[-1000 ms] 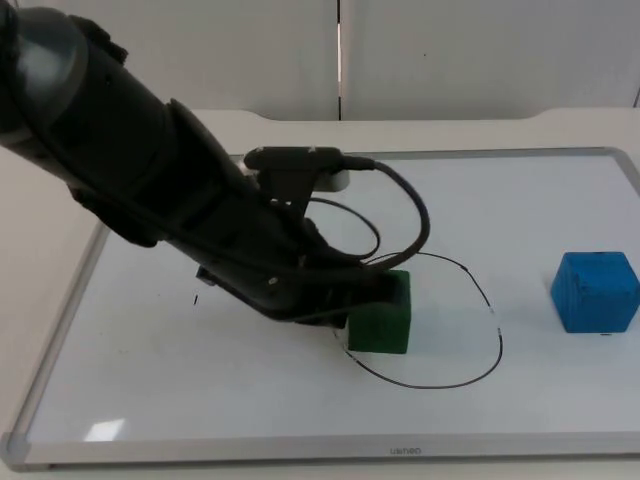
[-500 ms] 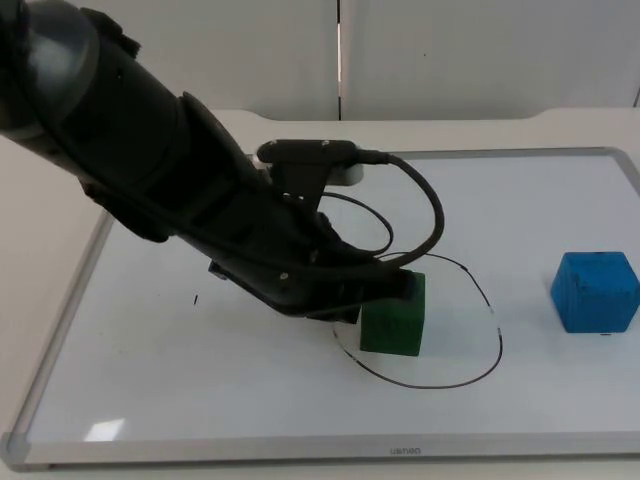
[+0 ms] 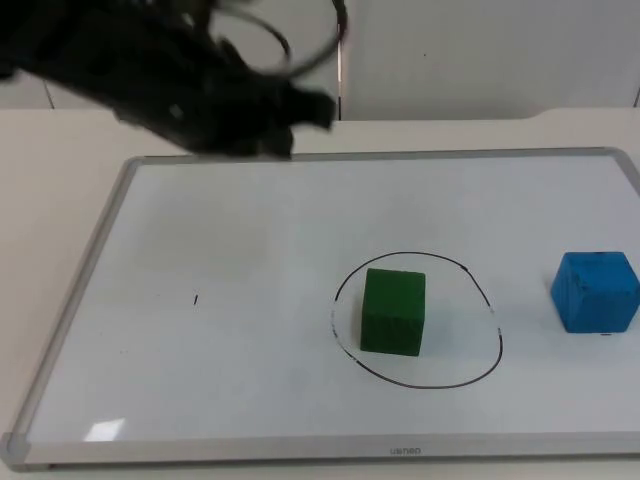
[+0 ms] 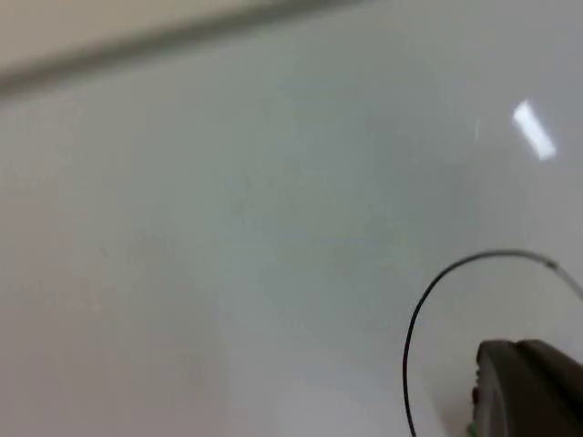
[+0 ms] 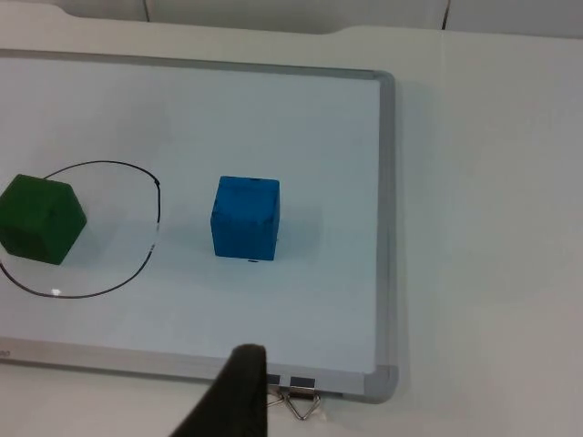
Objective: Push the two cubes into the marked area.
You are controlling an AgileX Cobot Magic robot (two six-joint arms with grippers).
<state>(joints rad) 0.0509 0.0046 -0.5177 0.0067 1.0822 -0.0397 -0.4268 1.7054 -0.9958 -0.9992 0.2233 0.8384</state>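
We see the blue cube [image 3: 595, 291] just outside the marked circle [image 3: 417, 322], nearer our right end effector [image 5: 239, 387]; its finger state we cannot tell.

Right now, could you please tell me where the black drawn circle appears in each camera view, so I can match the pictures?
Top view: the drawn circle rings the green cube, left of the blue cube.
Left wrist view: an arc of it curves beside the black fingertip.
Right wrist view: it rings the green cube.
Shared landmark: the white board it is drawn on.
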